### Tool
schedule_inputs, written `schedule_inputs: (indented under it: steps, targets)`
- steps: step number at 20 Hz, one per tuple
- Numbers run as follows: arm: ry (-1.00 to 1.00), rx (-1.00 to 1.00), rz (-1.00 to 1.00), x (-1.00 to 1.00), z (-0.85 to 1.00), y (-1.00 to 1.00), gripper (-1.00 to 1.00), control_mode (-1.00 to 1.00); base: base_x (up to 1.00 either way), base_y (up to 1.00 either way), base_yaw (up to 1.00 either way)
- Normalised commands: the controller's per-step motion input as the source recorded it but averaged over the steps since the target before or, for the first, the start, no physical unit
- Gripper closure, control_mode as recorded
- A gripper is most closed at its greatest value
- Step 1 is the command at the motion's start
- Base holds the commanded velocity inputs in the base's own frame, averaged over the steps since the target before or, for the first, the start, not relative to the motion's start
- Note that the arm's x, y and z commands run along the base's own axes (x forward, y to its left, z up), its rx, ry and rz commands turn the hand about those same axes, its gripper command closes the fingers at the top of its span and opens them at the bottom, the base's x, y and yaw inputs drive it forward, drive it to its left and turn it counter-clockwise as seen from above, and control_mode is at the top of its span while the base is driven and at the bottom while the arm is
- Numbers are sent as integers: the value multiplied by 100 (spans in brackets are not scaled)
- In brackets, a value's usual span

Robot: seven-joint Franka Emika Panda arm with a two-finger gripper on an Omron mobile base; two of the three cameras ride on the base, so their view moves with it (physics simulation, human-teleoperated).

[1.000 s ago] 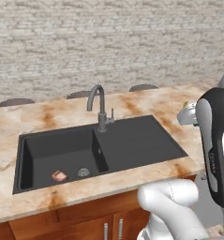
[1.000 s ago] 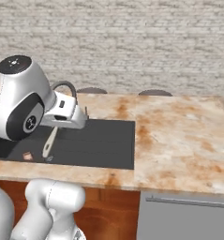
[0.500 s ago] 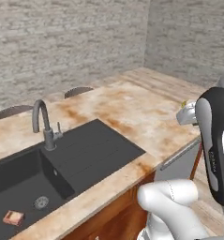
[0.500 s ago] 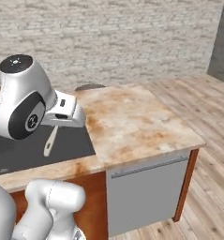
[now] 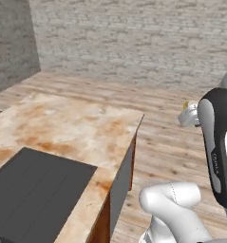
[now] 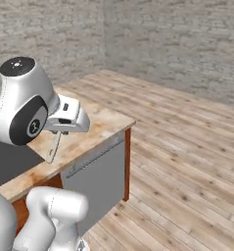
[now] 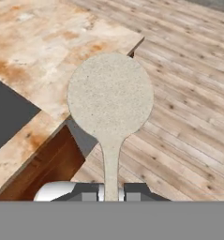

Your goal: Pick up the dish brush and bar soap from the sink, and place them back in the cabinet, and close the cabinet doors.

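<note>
My gripper [image 7: 112,190] is shut on the dish brush [image 7: 111,98]. Its pale handle rises from between the fingers and its round cream head faces the hand camera. In the right base view the dish brush [image 6: 54,147] hangs down from the gripper [image 6: 63,130] over the counter's end. In the left base view the gripper [image 5: 188,115] peeks out beside the arm, with a yellow bit of the dish brush [image 5: 185,105]. The sink's dark drainboard [image 5: 34,194] lies at the lower left, the same sink [image 6: 11,159] showing behind the arm. The bar soap, the cabinet and its doors are out of view.
The tan marble counter [image 5: 72,128] ends at a corner, with a grey appliance front [image 6: 96,171] under it. A wooden plank floor [image 6: 187,162] stretches beyond. Grey brick walls [image 5: 134,42] stand at the back.
The whole picture has swung: the base has turned, so faucet and basin slid off to the left and the open floor came in. The gripper stays shut on the dish brush.
</note>
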Motion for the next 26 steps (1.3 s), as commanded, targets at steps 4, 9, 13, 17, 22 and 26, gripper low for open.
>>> schedule_inputs:
  steps: [4,9,13,17,22,26]
  targets:
    - [0,0,0,0,0,0,100,100,2,-2,-87]
    - [0,0,0,0,0,0,100,100,0,0,-88]
    - [0,0,0,0,0,0,100,100,0,0,-88]
    - [0,0,0,0,0,0,100,100,9,0,-85]
    - [0,0,0,0,0,0,100,100,19,0,-81]
    - [0,0,0,0,0,0,100,100,48,1,-60]
